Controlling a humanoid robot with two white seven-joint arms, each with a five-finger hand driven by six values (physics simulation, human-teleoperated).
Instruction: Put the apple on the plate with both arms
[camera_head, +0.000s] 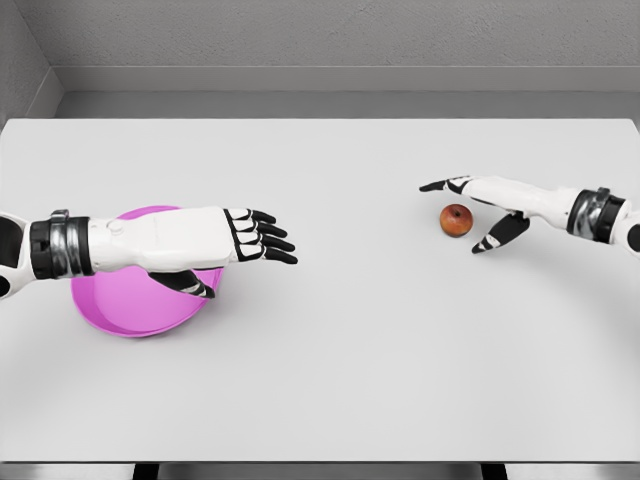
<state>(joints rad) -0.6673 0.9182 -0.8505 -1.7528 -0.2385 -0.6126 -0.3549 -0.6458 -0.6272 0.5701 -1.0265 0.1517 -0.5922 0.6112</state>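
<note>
A small red apple (456, 220) rests on the white table at the right. My right hand (482, 212) reaches in from the right with its fingers spread on either side of the apple, the long fingers behind it and the thumb in front, not closed on it. A pink plate (120, 310) lies at the left of the table. My left hand (240, 248) hovers over the plate's right part, fingers extended and relaxed, holding nothing; the forearm hides much of the plate.
The white table (340, 380) spans the whole view, with grey walls behind it. The table's front edge runs along the bottom of the picture.
</note>
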